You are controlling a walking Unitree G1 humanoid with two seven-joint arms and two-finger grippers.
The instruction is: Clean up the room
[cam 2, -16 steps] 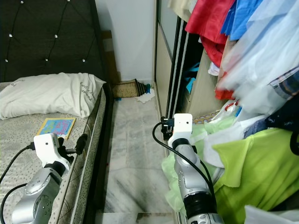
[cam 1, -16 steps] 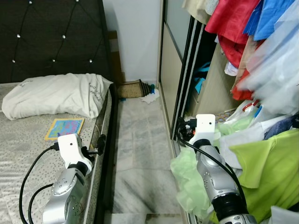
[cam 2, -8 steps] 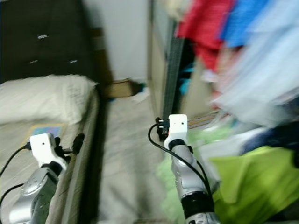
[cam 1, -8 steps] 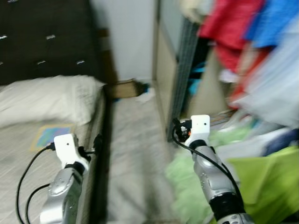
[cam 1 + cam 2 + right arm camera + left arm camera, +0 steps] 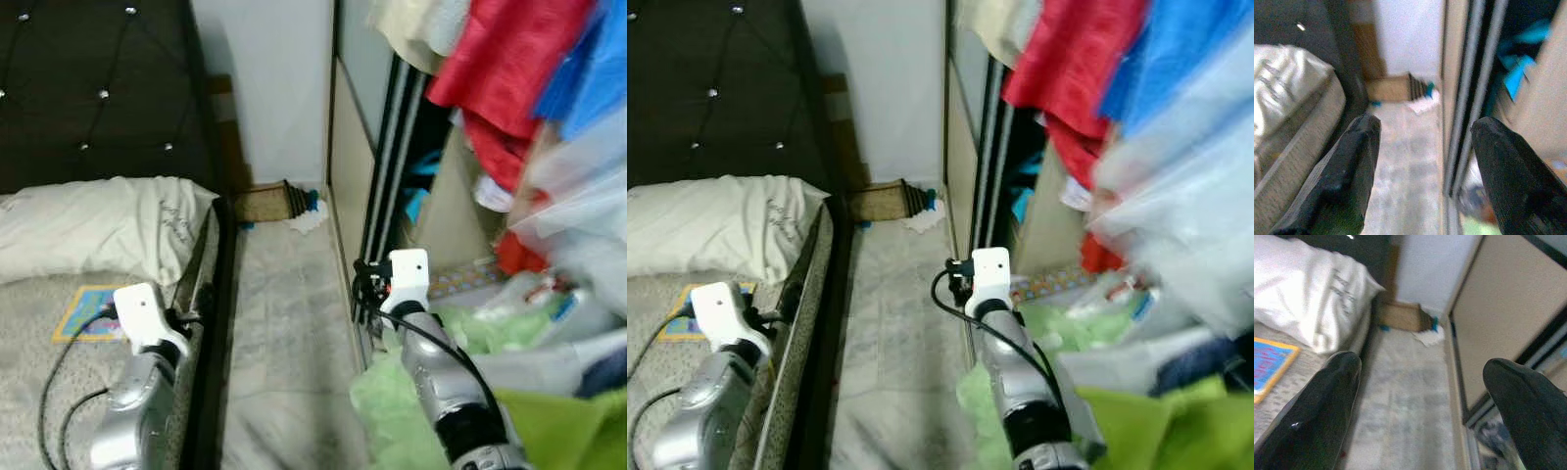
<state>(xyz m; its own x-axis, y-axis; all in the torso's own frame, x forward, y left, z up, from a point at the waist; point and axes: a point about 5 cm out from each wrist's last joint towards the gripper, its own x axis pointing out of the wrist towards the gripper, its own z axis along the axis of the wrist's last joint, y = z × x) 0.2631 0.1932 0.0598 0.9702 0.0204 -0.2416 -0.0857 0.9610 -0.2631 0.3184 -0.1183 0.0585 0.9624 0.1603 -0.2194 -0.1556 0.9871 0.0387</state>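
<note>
Both grippers are spread wide with nothing between their fingers: the left gripper (image 5: 1422, 396) hangs over the edge of the bed (image 5: 39, 343), the right gripper (image 5: 1425, 166) by the sliding wardrobe door (image 5: 353, 157). On the marble floor (image 5: 284, 323) at the far wall lie a white crumpled cloth (image 5: 309, 218) and a brown box (image 5: 263, 202). A pillow (image 5: 98, 225) and colourful book (image 5: 83, 300) rest on the bed. Green clothes (image 5: 392, 411) spill out beside the right arm.

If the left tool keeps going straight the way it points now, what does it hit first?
Probably nothing close: the left tool, fingers apart, points down the bare floor strip between bed and wardrobe. First in line looks like the brown box at the far wall, white scrap beside it; depth is unclear.
</note>
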